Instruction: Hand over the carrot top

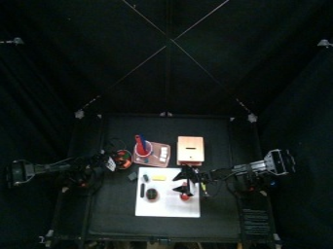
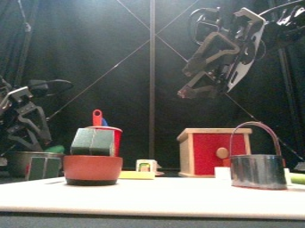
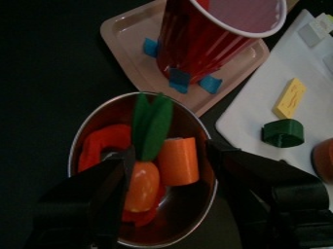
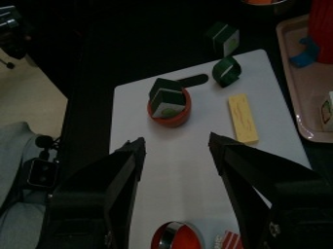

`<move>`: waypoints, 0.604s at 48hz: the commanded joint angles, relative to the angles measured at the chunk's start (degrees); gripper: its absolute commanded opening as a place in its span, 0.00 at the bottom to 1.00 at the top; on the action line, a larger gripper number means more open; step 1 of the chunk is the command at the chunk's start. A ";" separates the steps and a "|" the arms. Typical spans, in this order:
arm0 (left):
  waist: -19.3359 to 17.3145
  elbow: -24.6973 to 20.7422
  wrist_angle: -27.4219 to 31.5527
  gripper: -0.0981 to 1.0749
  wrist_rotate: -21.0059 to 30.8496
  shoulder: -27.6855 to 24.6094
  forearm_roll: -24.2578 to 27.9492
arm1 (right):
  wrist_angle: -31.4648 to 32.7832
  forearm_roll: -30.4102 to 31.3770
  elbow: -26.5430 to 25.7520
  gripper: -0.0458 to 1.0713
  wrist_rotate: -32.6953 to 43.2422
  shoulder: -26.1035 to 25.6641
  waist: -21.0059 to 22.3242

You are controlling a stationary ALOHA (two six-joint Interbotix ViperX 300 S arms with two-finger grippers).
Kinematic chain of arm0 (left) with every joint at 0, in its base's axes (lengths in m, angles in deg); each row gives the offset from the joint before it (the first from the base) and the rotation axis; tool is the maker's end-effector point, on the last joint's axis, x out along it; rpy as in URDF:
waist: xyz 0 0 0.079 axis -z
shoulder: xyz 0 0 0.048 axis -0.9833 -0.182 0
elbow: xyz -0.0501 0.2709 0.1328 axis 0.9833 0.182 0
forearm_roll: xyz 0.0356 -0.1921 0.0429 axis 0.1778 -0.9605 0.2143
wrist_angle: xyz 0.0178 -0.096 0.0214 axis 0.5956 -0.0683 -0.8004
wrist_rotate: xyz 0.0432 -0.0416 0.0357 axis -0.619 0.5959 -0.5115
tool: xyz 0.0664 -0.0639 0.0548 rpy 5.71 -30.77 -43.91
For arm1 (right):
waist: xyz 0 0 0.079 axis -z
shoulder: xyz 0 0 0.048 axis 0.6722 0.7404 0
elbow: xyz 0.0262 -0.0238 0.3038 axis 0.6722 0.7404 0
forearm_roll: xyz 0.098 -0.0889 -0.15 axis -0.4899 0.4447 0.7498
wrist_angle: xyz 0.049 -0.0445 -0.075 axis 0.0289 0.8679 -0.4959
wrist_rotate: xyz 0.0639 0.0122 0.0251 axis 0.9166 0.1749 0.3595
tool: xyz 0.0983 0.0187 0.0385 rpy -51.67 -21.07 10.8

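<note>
The carrot top, a green leafy piece, lies in a metal bowl with orange carrot pieces. My left gripper is open and hangs just above this bowl, one jaw on each side of the carrot pieces. It sits at the table's left. My right gripper is open and empty, held high over the white mat. It also shows in the top view and raised in the front view.
A red cup stands on a pink tray beside the bowl. On the mat lie a red bowl with a green piece, a yellow stick and green blocks. A red-fronted wooden box and a metal pot stand at right.
</note>
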 commanded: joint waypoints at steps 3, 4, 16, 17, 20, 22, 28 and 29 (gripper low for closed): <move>0.09 -1.32 -0.70 0.88 -0.26 0.53 0.70 | -0.44 -0.09 -1.85 0.83 0.09 -0.62 0.26; 0.09 -1.49 -0.79 0.88 -0.35 0.79 0.88 | -0.35 -0.09 -1.85 0.83 0.09 -0.62 0.26; 9.49 -5.27 -5.89 0.88 -0.53 5.10 9.05 | -0.35 -0.09 -1.41 0.83 0.00 -0.62 0.26; 10.55 -5.54 -6.59 0.88 -0.44 5.27 9.93 | -0.35 -0.09 -1.32 0.83 0.00 -0.62 0.26; 13.62 -6.24 -9.14 0.88 -0.18 5.62 12.30 | -0.35 -0.09 -1.32 0.83 0.09 -0.62 0.26; 15.03 -6.50 -10.55 0.88 -0.09 5.62 13.18 | -0.35 -0.09 -1.32 0.83 0.18 -0.62 0.35; 18.19 -6.77 -14.33 0.88 -0.35 5.54 13.89 | 0.26 -0.09 -1.32 0.83 0.09 -0.88 0.35; 18.46 -6.68 -14.85 0.88 -0.35 5.54 13.89 | 0.44 -0.09 -1.23 0.83 0.09 -0.97 0.35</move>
